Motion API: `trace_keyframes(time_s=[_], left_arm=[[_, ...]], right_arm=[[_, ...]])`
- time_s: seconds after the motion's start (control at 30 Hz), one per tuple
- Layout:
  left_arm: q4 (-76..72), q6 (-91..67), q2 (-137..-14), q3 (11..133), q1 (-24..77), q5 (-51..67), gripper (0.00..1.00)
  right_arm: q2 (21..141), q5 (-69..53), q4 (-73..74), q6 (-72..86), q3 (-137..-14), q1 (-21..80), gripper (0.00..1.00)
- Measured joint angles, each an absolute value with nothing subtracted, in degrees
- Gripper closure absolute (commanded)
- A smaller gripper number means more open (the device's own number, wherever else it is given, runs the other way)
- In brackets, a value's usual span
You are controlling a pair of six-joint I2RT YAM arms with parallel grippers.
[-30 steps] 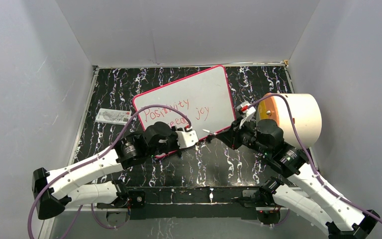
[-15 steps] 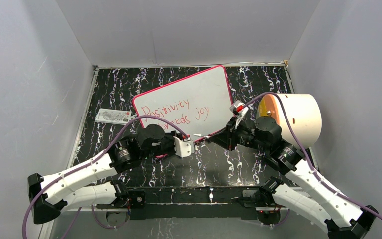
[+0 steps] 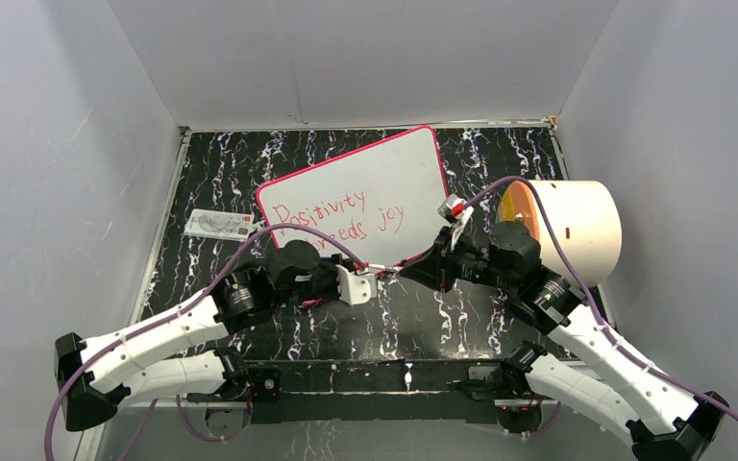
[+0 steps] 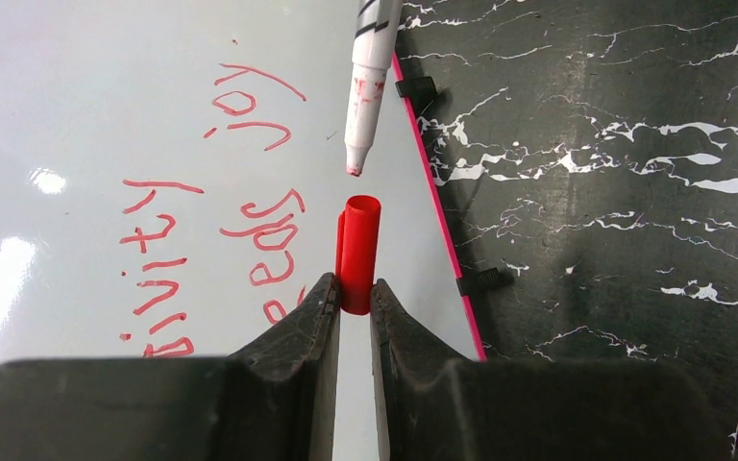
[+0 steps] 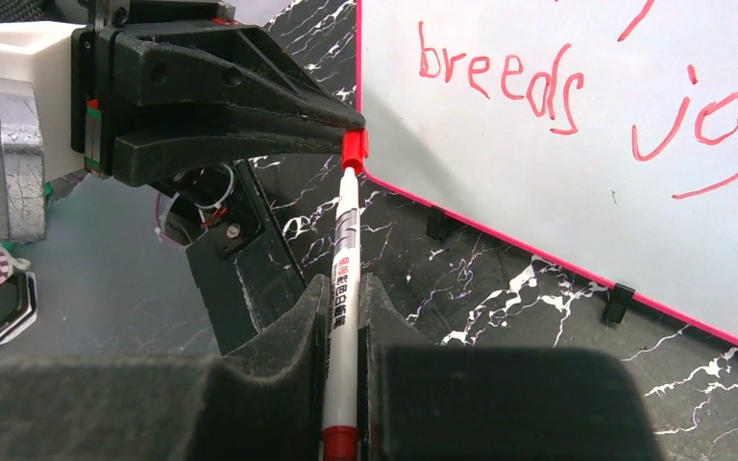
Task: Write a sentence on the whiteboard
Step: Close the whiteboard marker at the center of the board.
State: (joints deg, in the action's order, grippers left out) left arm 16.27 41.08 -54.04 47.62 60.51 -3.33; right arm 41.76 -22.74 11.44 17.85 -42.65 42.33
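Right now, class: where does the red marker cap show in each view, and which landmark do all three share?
Top external: the red cap is a tiny speck at centre, just below the whiteboard.
Left wrist: centre, held in the left pincer, marker tip just above, apart.
Right wrist: upper centre-left, at the marker's far end.
Shared landmark: the whiteboard's pink-red edge.

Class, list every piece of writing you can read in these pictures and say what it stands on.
"Positivity breeds joy": red handwriting on the whiteboard.
Print on the marker barrel: too small to read.
Print on the small card: too blurred to read.
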Motion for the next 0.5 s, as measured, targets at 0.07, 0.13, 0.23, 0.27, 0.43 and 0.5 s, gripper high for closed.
trace_keyframes(time_s=[0.07,0.13,0.23,0.27,0.43,0.5], left_arm=[[16.27,41.08,-54.13,47.62,60.51,-3.33,1.0],[16.27,41.06,-54.22,47.59,60.51,-3.31,1.0],[16.27,40.95,-54.28,47.62,60.51,-3.07,1.0],[16.27,40.93,-54.33,47.62,60.51,-2.94,1.0],[16.27,40.91,-54.81,47.62,60.51,-2.37,1.0],[16.27,40.91,-54.89,47.62,60.51,-2.2,1.0]], right_arm=[[41.98,-22.94,11.44,17.74,-42.74,42.33,1.0],[42.3,-23.2,11.42,17.67,-42.81,42.33,1.0],[42.68,-23.57,11.42,17.63,-42.81,42.33,1.0],[42.83,-23.75,11.42,17.61,-42.85,42.33,1.0],[43.38,-24.18,11.42,17.61,-42.87,42.33,1.0],[43.57,-24.21,11.4,17.61,-42.87,42.33,1.0]])
